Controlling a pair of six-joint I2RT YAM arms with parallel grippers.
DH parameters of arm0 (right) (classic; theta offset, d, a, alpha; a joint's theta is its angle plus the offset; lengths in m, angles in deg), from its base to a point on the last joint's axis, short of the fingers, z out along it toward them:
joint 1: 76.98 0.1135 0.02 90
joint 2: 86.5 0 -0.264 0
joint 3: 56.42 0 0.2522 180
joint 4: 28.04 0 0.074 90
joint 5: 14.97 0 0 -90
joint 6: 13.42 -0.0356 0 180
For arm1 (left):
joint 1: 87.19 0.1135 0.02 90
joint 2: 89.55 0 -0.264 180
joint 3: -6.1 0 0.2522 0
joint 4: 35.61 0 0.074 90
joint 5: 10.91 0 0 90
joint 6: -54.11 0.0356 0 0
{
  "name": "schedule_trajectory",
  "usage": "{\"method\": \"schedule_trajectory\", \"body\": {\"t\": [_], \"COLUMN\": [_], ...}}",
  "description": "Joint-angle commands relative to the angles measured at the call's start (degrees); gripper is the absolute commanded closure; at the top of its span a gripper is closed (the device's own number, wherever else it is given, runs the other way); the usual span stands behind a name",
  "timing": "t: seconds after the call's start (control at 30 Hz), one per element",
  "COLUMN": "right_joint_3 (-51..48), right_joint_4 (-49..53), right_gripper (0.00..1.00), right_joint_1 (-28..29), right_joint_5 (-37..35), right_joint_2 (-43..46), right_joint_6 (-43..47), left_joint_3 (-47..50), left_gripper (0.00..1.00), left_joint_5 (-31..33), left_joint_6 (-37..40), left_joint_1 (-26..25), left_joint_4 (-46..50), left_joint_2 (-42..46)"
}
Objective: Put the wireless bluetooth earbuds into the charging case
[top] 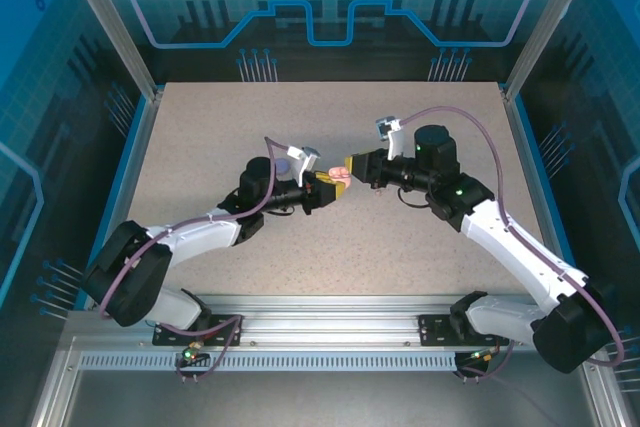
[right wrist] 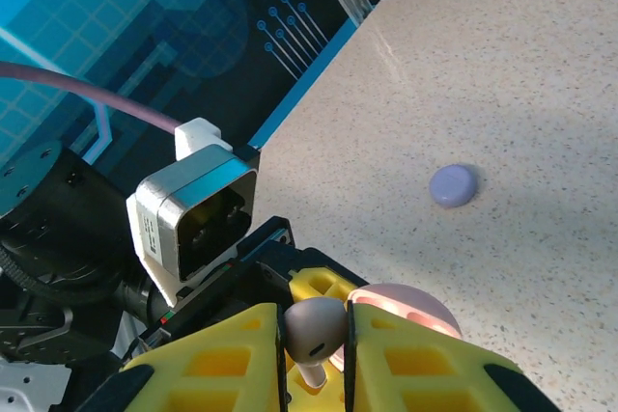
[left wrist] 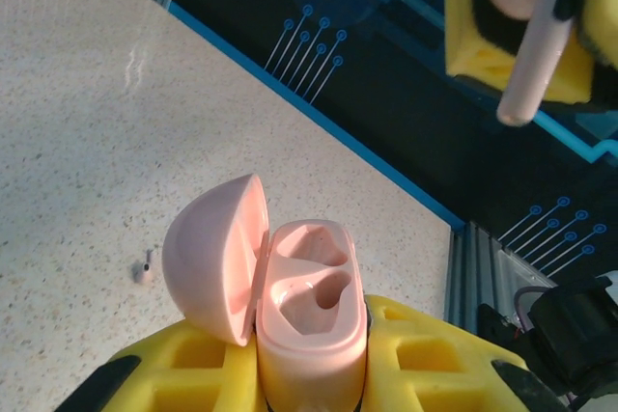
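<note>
My left gripper (left wrist: 309, 359) is shut on the pink charging case (left wrist: 311, 320). Its lid (left wrist: 208, 258) hangs open to the left and both sockets are empty. Above it, at the top right of the left wrist view, my right gripper (left wrist: 526, 7) is shut on a pale pinkish earbud (left wrist: 526, 65), stem pointing down, apart from the case. In the right wrist view the earbud (right wrist: 314, 327) sits between the yellow fingers (right wrist: 425, 364), with the case (right wrist: 410, 304) just beyond. From above, both grippers (top: 322, 191) (top: 352, 166) meet at the table's middle. A second pale earbud (left wrist: 143, 269) lies on the table.
A closed round purple case (right wrist: 453, 184) lies on the speckled table (top: 200, 147), just behind the left arm (top: 284, 163). Blue walls and metal posts ring the table. Open tabletop lies to the far left and far right.
</note>
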Motion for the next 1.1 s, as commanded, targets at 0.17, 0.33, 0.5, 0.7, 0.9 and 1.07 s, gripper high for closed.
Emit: {"method": "schedule_trajectory", "body": {"t": [0.17,0.33,0.5,0.7,0.9,1.07], "right_joint_3": [0.09,-0.54,-1.27,-1.53,-1.51,-1.45], "right_joint_4": [-5.51,-6.51,-7.24,-7.43,-7.43,-6.89], "right_gripper": [0.79,0.79,0.79,0.79,0.79,0.79], "right_joint_1": [1.83,2.74,3.8,4.58,5.28,5.91], "right_joint_5": [-0.27,-0.06,-0.86,-1.54,-1.55,-1.81], "right_joint_2": [3.3,4.29,5.13,5.26,5.34,5.44], "right_joint_6": [3.24,4.61,6.27,7.54,8.48,9.54], "left_joint_3": [0.44,0.27,-0.12,-0.45,-1.0,-1.67], "left_gripper": [0.94,0.94,0.93,0.93,0.93,0.93], "left_joint_5": [-2.41,-2.42,-3.03,-4.26,-4.48,-4.6], "left_joint_6": [2.92,3.27,4.14,5.62,6.79,7.73], "left_joint_1": [-0.63,-0.66,-0.99,-1.32,-1.5,-1.52], "left_joint_4": [-5.62,-6.42,-6.69,-6.37,-5.17,-3.63], "left_joint_2": [3.63,4.64,5.74,7.06,8.32,9.27]}}
